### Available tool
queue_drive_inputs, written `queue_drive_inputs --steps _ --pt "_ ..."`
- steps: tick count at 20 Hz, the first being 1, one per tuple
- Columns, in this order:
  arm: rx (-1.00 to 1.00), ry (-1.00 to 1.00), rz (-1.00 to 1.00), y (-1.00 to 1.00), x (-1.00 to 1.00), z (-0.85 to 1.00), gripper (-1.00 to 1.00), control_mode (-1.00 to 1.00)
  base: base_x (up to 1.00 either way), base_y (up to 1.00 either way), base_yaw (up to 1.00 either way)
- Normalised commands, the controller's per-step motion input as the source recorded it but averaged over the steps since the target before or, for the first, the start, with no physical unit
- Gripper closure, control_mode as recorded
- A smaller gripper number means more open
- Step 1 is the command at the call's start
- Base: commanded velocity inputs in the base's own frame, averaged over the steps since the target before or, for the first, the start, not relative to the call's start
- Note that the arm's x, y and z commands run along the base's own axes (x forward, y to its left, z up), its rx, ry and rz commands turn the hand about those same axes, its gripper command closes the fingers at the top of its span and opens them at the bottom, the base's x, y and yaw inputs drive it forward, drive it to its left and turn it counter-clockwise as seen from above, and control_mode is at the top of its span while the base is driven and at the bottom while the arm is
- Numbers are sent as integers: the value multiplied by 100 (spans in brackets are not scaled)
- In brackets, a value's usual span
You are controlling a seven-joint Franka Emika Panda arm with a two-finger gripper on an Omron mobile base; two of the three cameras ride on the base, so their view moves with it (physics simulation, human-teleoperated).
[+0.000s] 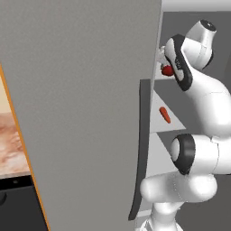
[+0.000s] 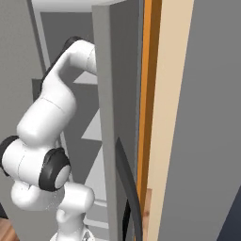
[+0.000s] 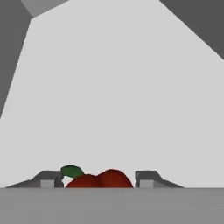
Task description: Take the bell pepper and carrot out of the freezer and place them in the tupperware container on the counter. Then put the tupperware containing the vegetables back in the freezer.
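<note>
Tabletop (image 1: 11,135) at near left, beside the open freezer (image 1: 85,90) door | carrot (image 1: 165,114) on a pale lower shelf inside, right of the door edge | tool (image 3: 97,179) on the upper shelf – fingers (image 3: 146,178) either side of the bell pepper (image 3: 103,179), close against it; firm pinch unclear.

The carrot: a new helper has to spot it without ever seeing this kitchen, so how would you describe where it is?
Find the tall grey freezer with its door swung open, and look at the pale shelves inside. The carrot lies on the shelf below the one the white arm reaches into. It is a small, slim orange-red piece with no stem, unlike the rounder red bell pepper above.
</note>
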Motion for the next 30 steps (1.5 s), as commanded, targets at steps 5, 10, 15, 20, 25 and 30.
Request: queue_drive_inputs --steps 5,10,15,20,25,30 --pt "0 -19 -1 22 -100 -24 100 -100 0 0 0" --pt "0 -4 -1 6 -100 -8 100 -100 0 0 0" --pt "0 0 0 0 -100 -4 100 -100 0 0 0" --pt "0 0 -1 0 -100 -11 100 -100 0 0 0" --pt "0 1 0 -3 -98 -29 100 -100 0 0 0" --pt "-1 14 0 0 -52 -45 100 -100 0 0 0"
